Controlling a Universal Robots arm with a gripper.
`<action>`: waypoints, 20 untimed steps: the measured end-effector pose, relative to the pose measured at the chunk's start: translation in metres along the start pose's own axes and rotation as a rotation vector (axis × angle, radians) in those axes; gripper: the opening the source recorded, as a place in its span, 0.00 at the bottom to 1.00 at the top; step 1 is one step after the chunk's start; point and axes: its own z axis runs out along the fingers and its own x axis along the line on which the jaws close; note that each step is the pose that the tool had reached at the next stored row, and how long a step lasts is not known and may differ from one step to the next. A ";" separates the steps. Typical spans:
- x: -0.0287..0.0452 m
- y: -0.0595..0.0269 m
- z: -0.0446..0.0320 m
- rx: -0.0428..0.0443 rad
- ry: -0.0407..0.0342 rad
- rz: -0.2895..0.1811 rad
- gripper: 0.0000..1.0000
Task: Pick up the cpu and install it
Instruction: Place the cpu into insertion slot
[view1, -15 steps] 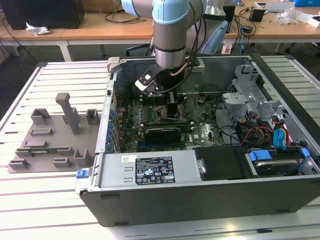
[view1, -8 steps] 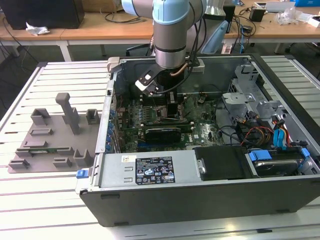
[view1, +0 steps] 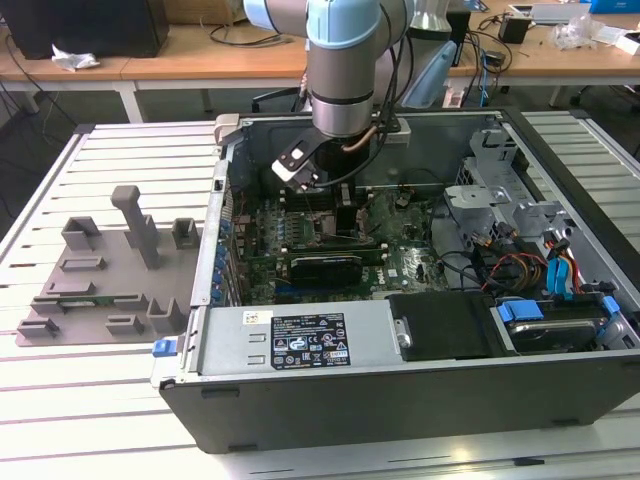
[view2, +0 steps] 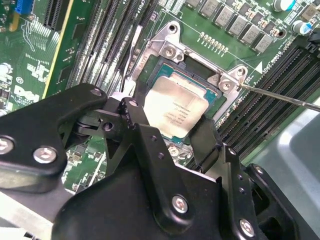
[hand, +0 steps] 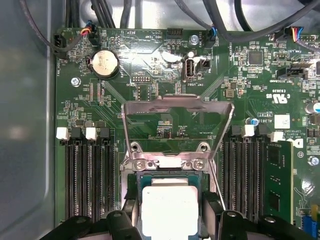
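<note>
my tool (view2: 169, 122) is open around the cpu (view2: 172, 107), one finger (view2: 132, 117) beside each of two opposite edges. that keeps the silvery top clear. in both wrist views the cpu (hand: 170, 200) sits square inside the socket (hand: 167, 162), within its dark frame. i can't tell whether it is fully seated.

the socket's load plate (hand: 177, 107) stands swung up on its hinge at one side of the socket, which is why the opening is free for the chip. the thin retention lever (view2: 280, 95) juts away from a corner of the socket, unlatched for the same reason. rows of black memory slots (hand: 90, 175) run along two sides of the socket, and the fingers stand between them. a coin cell (hand: 104, 64) lies on the board past the raised plate, well apart from the socket.

in the exterior view the arm (view1: 345, 70) reaches straight down into the open computer case (view1: 400, 400), over the socket. the case lies on its side on the slatted surface (view1: 100, 420), so the board faces up.
</note>
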 end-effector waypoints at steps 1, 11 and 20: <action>-0.0001 0.0001 -0.0016 -0.0001 0.0001 0.000 0.62; -0.0002 0.0004 -0.0110 -0.0001 0.0002 0.000 0.54; -0.0002 0.0004 -0.0111 -0.0001 0.0001 0.000 0.11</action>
